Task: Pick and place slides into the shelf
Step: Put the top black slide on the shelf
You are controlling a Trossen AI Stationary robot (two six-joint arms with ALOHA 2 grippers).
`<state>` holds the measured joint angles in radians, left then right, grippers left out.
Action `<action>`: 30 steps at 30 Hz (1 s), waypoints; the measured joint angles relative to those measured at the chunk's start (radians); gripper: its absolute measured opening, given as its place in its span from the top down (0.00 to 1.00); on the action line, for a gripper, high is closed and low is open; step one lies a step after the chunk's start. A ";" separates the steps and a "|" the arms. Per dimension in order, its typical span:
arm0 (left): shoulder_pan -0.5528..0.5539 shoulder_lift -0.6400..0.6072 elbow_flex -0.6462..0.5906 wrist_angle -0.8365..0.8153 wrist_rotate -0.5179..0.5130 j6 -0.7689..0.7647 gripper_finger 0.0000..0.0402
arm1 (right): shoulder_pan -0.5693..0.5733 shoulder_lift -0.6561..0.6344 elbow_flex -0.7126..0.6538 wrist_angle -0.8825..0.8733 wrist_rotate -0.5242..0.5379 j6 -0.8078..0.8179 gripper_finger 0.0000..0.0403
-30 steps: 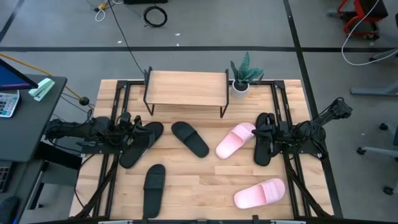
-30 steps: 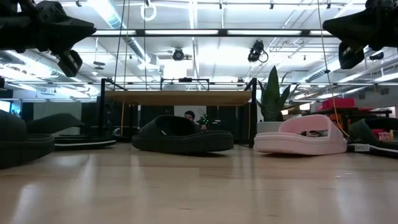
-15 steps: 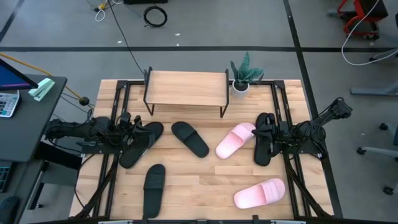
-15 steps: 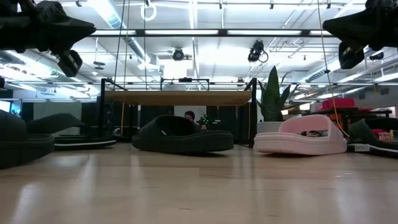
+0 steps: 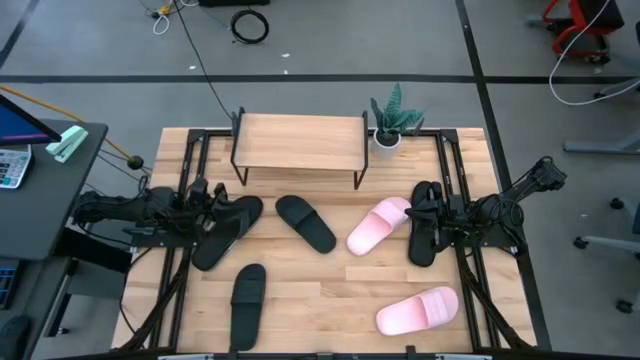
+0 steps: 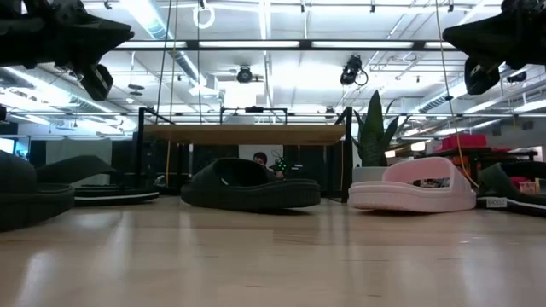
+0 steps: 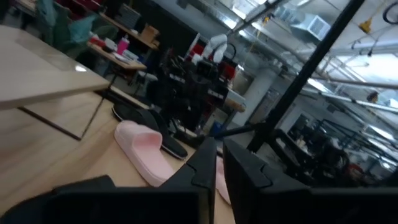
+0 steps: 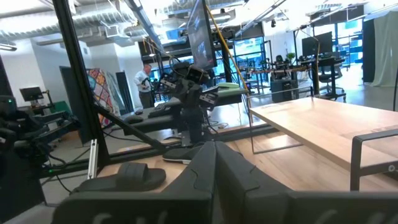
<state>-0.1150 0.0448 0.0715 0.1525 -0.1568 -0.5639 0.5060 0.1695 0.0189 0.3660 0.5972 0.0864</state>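
The shelf stands at the table's far middle on thin black legs. Black slides lie flat on the table at the left, in the middle, near left and at the right. Pink slides lie right of the middle and near right. My left gripper hangs shut above the left black slide. My right gripper hangs shut above the right black slide. Both fingertip pairs show in the wrist views, left and right.
A small potted plant stands just right of the shelf. Black metal rails run along the table's left and right sides. Bare wood lies between the near slides. A desk with a calculator stands off the table's left.
My left arm has shifted up a little, as the low view shows. No slide has moved.
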 joint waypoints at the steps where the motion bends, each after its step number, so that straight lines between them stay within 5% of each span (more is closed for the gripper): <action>1: 0.000 0.000 0.000 0.004 -0.005 0.000 0.92 | 0.000 0.000 0.000 0.000 0.000 0.000 0.96; 11: 0.000 0.000 0.000 -0.028 -0.008 0.065 0.91 | 0.000 0.000 0.000 -0.003 0.000 0.000 0.96; 25: 0.000 0.001 0.000 -0.151 -0.009 0.574 0.83 | 0.000 0.000 0.000 -0.003 0.000 0.000 0.96; 30: 0.000 0.001 0.000 -0.151 -0.008 0.603 0.73 | 0.000 0.000 0.000 -0.003 0.000 0.000 0.96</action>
<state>-0.1150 0.0456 0.0715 0.0017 -0.1646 0.0387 0.5060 0.1692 0.0189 0.3634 0.5969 0.0864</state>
